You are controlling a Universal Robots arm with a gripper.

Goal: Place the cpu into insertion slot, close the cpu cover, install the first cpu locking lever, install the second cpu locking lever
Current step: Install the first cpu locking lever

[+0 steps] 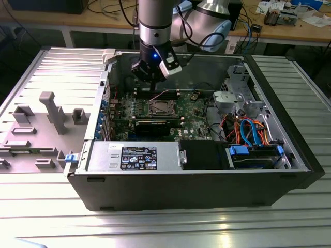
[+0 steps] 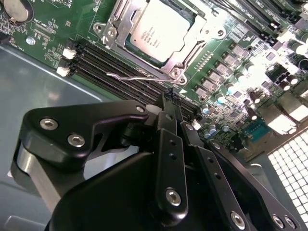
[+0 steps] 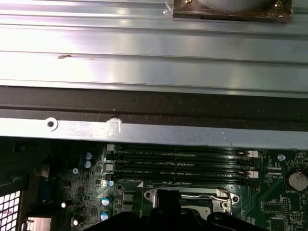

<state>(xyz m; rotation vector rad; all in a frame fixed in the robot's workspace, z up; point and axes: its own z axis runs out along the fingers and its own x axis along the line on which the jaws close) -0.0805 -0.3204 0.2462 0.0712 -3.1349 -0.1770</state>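
The cpu (image 2: 161, 31), with a silver-grey top, lies in the insertion slot (image 1: 160, 108) on the green motherboard (image 1: 194, 111). The cpu cover (image 2: 118, 26), a silver frame, lies flat around it, with the chip showing through its window. A thin wire locking lever (image 2: 132, 76) slants up from the socket's corner over the black memory slots (image 2: 110, 65); its hooked end sticks out free. My gripper (image 2: 169, 94) hangs shut and holds nothing just above the memory slots, close to that lever. In the exterior view the gripper (image 1: 151, 77) hovers over the far side of the socket (image 3: 190, 198).
The board sits inside an open black computer case (image 1: 186, 181), whose metal wall (image 3: 154, 130) rises right beside the memory slots (image 3: 183, 163). Drive cages and coloured cables (image 1: 248, 129) fill the exterior view's right. A grey fixture plate (image 1: 46, 119) lies at the exterior view's left.
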